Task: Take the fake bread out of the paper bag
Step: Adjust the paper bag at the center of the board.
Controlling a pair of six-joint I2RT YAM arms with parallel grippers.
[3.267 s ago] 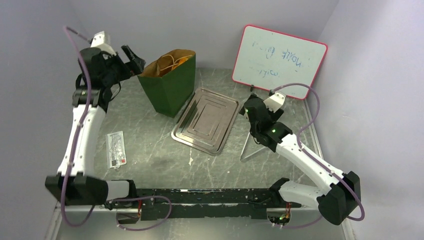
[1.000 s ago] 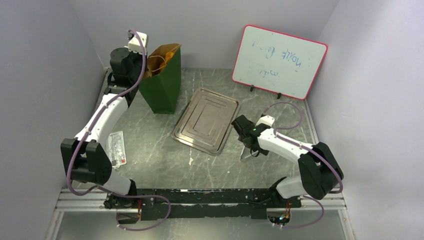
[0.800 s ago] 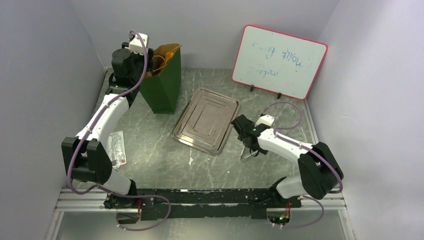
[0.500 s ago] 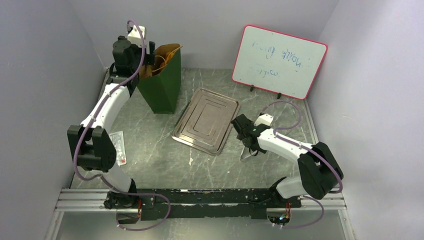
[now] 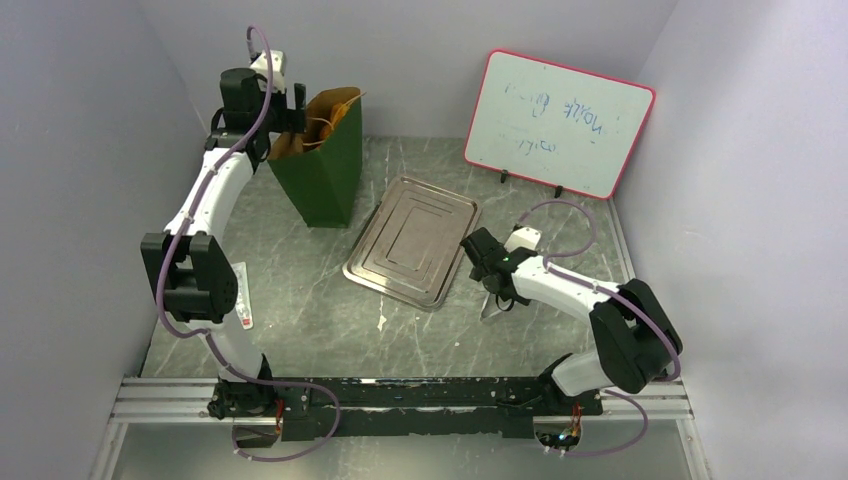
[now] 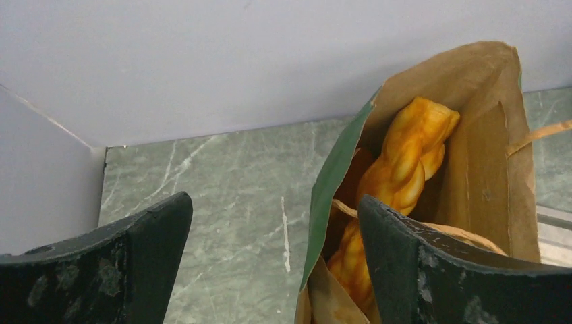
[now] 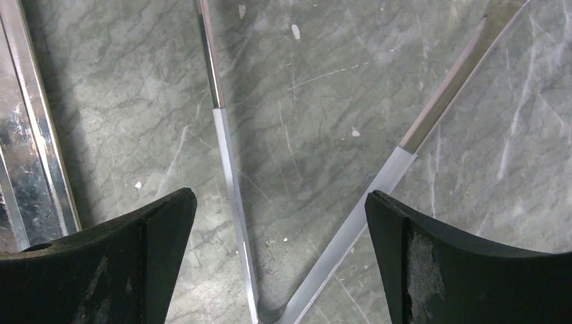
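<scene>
The paper bag (image 5: 325, 175), dark green outside and brown inside, stands upright at the back left of the table. Twisted golden-orange fake bread (image 6: 408, 158) stands on end inside the bag (image 6: 502, 142). My left gripper (image 5: 292, 108) hangs at the bag's left rim. In the left wrist view the left gripper (image 6: 276, 226) is open and astride the bag's green left wall; one finger is outside over the table, the other over the bag's mouth beside the bread, holding nothing. My right gripper (image 5: 479, 254) is low near the tray's right corner, open and empty.
A metal tray (image 5: 412, 240) lies mid-table, right of the bag. Metal tongs (image 7: 228, 169) lie on the table under my right gripper (image 7: 280, 229). A red-framed whiteboard (image 5: 558, 122) leans at the back right. A flat white packet (image 5: 240, 305) lies at the left, partly behind the left arm.
My left gripper is still open at the bag's rim, and the left arm has lowered and straightened toward the back wall. The right arm has come down toward the table.
</scene>
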